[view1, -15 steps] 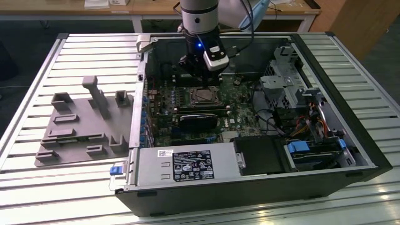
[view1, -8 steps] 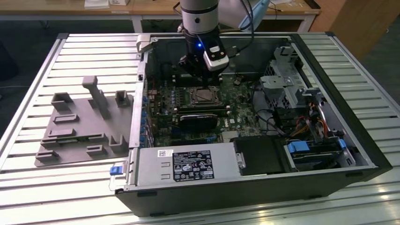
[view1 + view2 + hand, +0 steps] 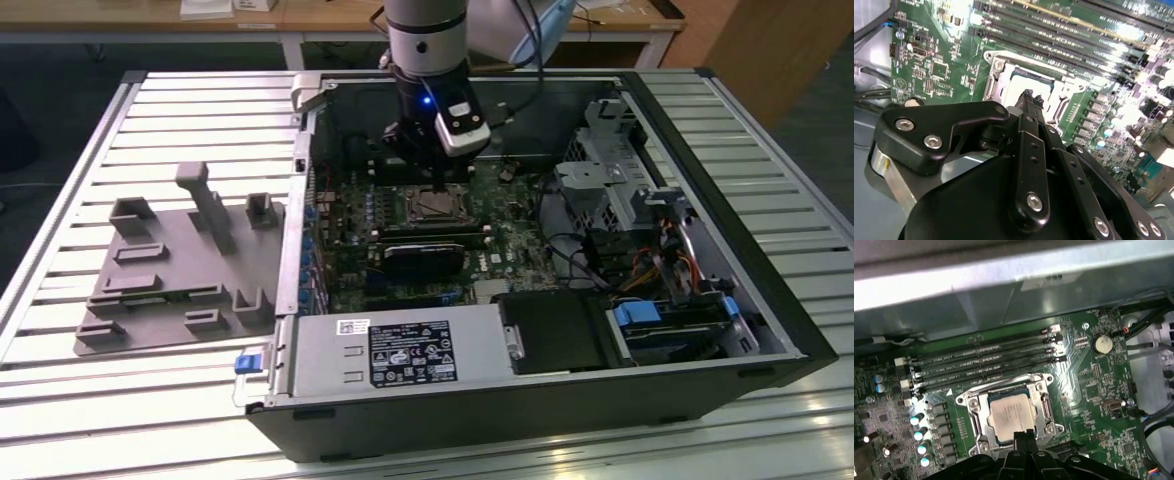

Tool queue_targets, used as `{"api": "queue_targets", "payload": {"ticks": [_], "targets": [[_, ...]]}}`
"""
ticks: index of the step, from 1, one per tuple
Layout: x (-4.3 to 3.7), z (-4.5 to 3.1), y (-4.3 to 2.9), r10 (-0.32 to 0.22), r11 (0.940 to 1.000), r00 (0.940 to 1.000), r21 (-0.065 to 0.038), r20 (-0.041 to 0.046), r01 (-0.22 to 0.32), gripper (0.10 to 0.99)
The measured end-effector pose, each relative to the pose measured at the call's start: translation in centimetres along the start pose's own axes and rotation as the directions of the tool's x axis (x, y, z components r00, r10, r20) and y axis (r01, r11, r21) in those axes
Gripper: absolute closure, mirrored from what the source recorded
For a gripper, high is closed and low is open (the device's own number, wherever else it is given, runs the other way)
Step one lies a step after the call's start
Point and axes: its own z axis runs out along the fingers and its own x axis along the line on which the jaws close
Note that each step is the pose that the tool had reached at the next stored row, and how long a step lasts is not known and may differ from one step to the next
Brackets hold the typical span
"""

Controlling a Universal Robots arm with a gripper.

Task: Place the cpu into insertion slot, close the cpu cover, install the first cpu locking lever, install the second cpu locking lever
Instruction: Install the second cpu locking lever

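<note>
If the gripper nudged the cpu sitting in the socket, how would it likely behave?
The cpu looks thin, flat and rigid, so probably light and stiff. Lying inside the insertion slot, it likely won't slide. Its smooth metallic face may be slippery.

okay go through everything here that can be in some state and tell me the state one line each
cpu: seated in the slot, pale face up.
slot: filled by the cpu.
cover: down flat around the cpu, framing it.
tool: fingertips together at the socket's edge, holding nothing that shows.
computer case: lying on its side, side panel off, board exposed.
memory slots: appear unfilled, except one holding a memory stick.
</note>
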Motion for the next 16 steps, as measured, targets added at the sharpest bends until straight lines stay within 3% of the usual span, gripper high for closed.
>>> {"api": "queue_targets", "payload": {"ticks": [8, 16], "targets": [[-0.31, 0.04, -1.24, 0.0, 1.0, 1.0, 0.0, 0.0, 0.0, 0.984], [-0.48, 0.07, -1.91, 0.0, 1.0, 1.0, 0.0, 0.0, 0.0, 0.984]]}}
